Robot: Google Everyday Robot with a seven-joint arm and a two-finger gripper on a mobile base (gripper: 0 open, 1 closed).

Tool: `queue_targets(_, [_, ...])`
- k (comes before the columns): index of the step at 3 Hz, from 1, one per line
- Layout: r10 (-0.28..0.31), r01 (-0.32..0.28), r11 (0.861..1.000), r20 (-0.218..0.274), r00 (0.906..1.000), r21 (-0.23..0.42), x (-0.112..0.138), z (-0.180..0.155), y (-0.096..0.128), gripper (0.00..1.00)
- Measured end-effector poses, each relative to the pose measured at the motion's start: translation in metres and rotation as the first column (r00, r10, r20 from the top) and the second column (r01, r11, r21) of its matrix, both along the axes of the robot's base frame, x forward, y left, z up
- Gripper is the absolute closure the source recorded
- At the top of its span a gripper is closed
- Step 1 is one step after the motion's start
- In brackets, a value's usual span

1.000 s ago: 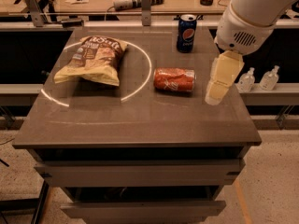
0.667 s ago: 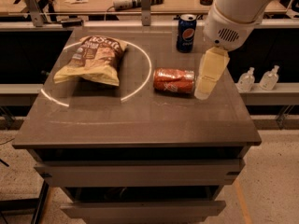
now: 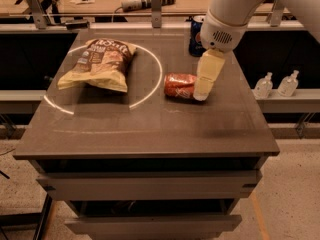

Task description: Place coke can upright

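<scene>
One red coke can [image 3: 179,85] lay on its side on the worktop [image 3: 150,129], right of centre, with its long axis running left to right. The pincer [image 3: 201,95] pointed downward from the white arm [image 3: 227,19] at the can's right end, its tip touching or just beside that end; contact could not be confirmed. Whether the pincer was open or closed could not be told from this view.

Judged from this arrangement, the task was at the approach stage. No part of the can was raised, so the grasp, the turn onto one end and the release all remained to be done.

A chip bag [image 3: 100,64] lay well apart to the left, inside a white ring [image 3: 150,91] marked on the surface. A blue can [image 3: 196,36] stood upright near the back edge, partly hidden behind the arm; as the nearest neighbour, it seemed the likeliest thing to be knocked during the turn. Two clear bottles [image 3: 263,85] stood on a lower ledge beyond the right edge, out of the way. Bare surface in front of the coke can appeared to leave room to stand it up.
</scene>
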State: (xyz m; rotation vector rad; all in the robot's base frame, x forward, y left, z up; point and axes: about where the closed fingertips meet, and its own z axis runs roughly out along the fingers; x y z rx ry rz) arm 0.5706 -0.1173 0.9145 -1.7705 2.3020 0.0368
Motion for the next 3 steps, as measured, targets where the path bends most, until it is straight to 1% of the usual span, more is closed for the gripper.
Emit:
queue_targets(1, [0.017, -0.016, 0.999, -0.029, 0.9994, 0.027, 0.004, -0.016, 0.019, 0.00])
queue_targets(2, [0.041, -0.039, 0.999, -0.045, 0.9981, 0.038, 0.009, -0.032, 0.037, 0.00])
queue_targets(3, [0.060, -0.058, 0.997, -0.048, 0.9970, 0.043, 0.018, -0.041, 0.045, 0.00])
